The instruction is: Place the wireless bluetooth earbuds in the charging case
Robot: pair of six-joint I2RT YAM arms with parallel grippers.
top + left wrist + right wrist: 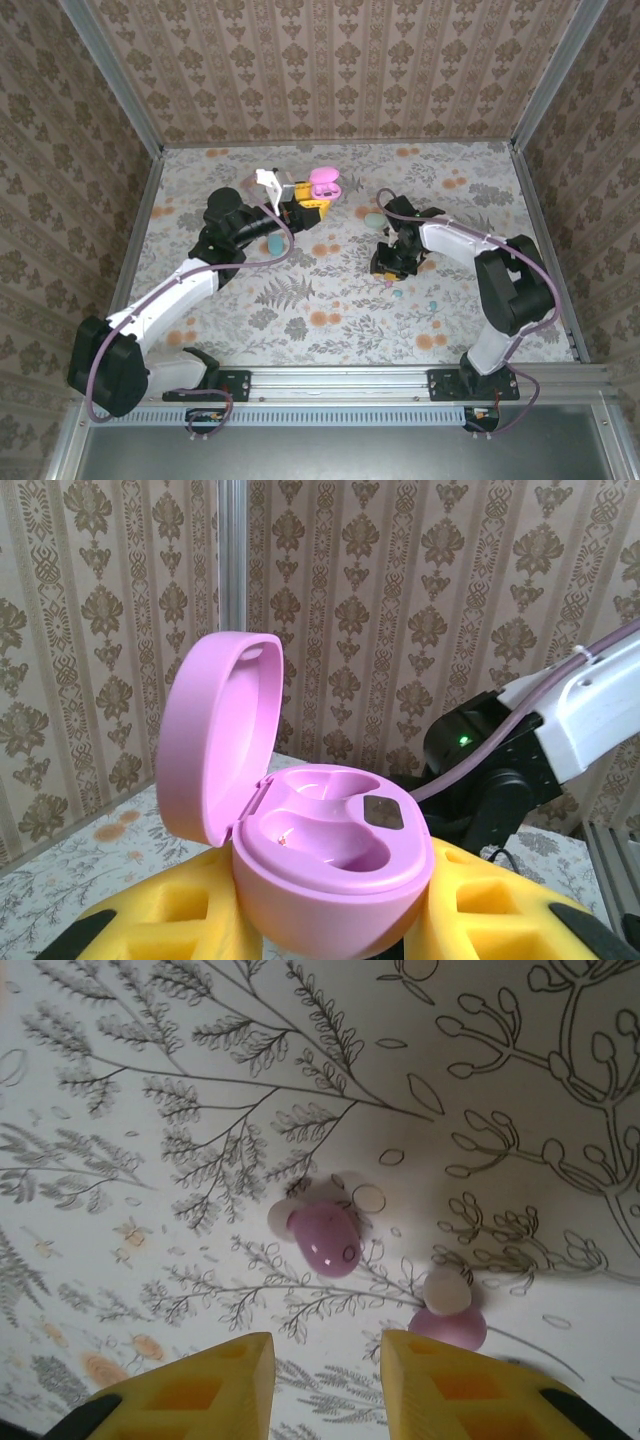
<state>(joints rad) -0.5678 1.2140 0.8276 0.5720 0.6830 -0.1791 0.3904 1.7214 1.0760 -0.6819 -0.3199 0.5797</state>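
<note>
Right wrist view: my right pincer [328,1385] hangs low over the table [150,1060], its yellow fingers [200,1390] apart with nothing between them. One pink earbud [325,1238] lies just beyond the tips, roughly in line with the gap. A second pink earbud [447,1317] lies just off the right finger. My left pincer [305,203] is clamped on the pink charging case [330,850], lid [215,730] up, both wells empty. I judge the case is ready, with neither bud picked up or seated yet.
</note>
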